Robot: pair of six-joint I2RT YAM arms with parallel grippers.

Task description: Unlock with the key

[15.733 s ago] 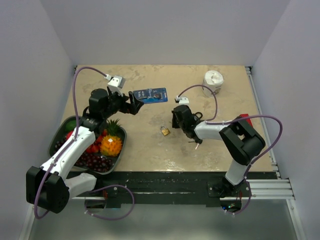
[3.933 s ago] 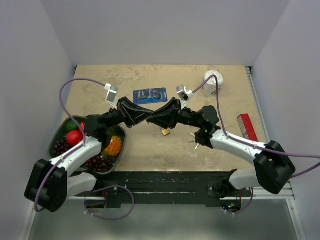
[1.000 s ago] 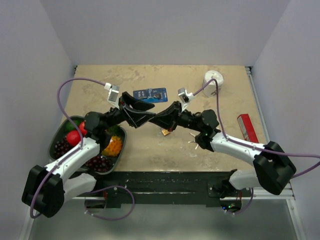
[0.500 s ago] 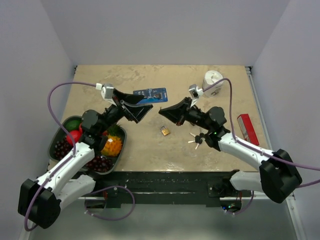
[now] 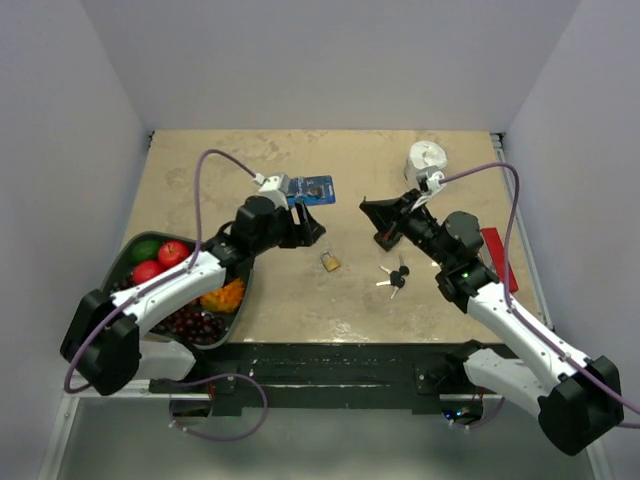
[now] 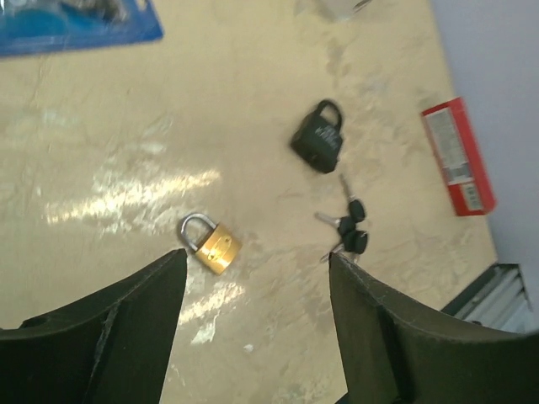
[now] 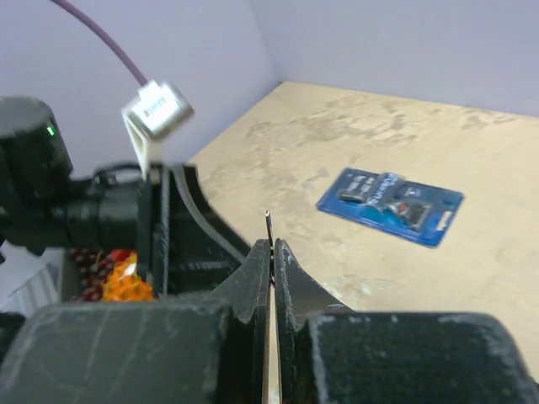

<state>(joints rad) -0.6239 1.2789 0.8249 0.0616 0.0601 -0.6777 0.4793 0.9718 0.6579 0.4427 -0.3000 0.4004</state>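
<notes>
Currently left hand [image 6: 257,265] gapes empty; right hand [image 7: 271,246] pinches thin silver sliver [image 7: 268,220]. Black-headed silver keys [image 6: 347,229] lie on glossy marbled bench [image 6: 253,84]; metal tray [image 5: 104,288] holds fruit [image 5: 173,250].

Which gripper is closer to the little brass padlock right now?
Left. The left gripper hovers just left of the brass padlock, jaws open toward it; the right gripper sits farther off, beyond it to the right.

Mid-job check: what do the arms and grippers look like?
The left arm and right arm have white shells with black joints. The left gripper and right gripper carry black wedge-shaped fingers. A purple cable loops to each wrist.
</notes>
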